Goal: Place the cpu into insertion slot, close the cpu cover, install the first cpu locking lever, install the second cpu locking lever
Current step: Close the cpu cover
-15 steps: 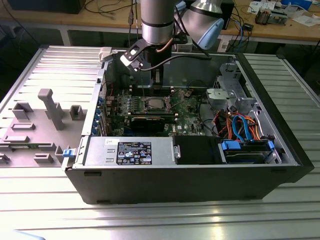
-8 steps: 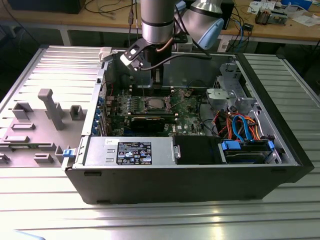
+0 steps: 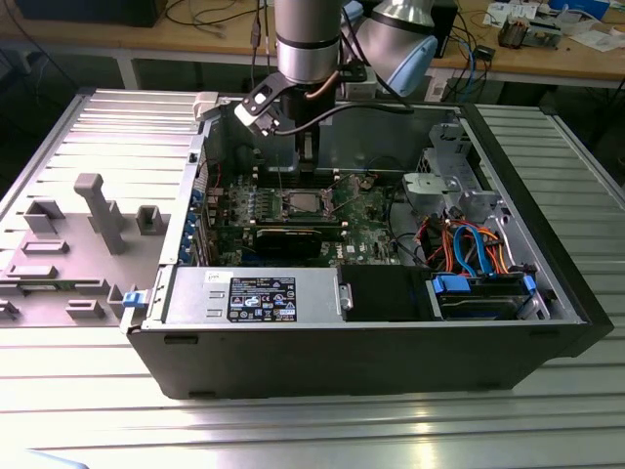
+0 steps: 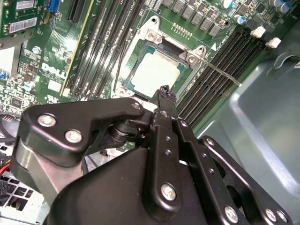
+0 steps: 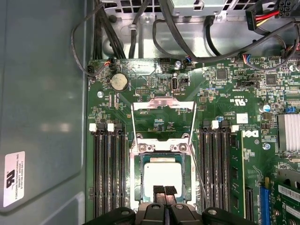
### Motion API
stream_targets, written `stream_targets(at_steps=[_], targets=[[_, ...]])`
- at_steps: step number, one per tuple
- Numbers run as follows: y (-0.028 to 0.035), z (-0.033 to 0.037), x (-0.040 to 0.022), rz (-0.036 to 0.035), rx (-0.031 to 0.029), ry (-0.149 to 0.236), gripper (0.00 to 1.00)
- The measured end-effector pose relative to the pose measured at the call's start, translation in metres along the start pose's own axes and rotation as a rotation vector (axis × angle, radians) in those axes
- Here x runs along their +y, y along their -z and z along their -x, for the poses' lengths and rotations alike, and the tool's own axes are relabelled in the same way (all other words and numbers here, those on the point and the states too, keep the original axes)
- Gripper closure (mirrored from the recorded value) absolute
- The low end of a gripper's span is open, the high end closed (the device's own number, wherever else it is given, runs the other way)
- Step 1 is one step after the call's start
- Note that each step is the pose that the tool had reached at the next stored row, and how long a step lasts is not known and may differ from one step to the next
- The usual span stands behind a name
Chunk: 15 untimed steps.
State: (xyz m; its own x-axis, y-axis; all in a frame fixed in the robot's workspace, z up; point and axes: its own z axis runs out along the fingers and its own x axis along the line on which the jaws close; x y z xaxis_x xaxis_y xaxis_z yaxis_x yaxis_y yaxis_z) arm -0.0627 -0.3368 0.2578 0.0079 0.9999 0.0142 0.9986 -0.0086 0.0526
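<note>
At the exterior view's left, one grey moulded fixture lies on the ribbed metal table, well apart from the gripper. Nearer to it is one open computer case, lying on its side, with one labelled power supply along its near wall. The arm reaches straight down into the case, and the gripper hangs just above the motherboard. In the first wrist view its two fingertips are pressed together with nothing between them.

One cpu lies flat right under the gripper tips, seated in the insertion slot with its dull silver top facing up. It is square, so it has no long axis, and its edges run parallel to the memory slots. The one cpu cover is open. It stands raised on the far side of the cpu from the gripper, and green board shows through its square opening. A thin wire locking lever juts straight out from a corner of the slot, angled over the memory slots. Two banks of these long black slots flank the cpu, one on each side of the gripper. One round coin cell sits beyond the cover.

At the exterior view's right, past the gripper, a bundle of blue and orange cables runs beside the drive bay. Behind the table, wooden benches carry loose cables and clutter.
</note>
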Motion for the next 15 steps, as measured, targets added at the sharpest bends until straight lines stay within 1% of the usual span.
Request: stream_targets(at_steps=[8, 15], targets=[[0.0064, -0.0001, 0.0003, 0.0002, 0.0003, 0.0, 0.89], [0.0068, -0.0001, 0.0004, 0.0001, 0.0001, 0.0, 0.89]])
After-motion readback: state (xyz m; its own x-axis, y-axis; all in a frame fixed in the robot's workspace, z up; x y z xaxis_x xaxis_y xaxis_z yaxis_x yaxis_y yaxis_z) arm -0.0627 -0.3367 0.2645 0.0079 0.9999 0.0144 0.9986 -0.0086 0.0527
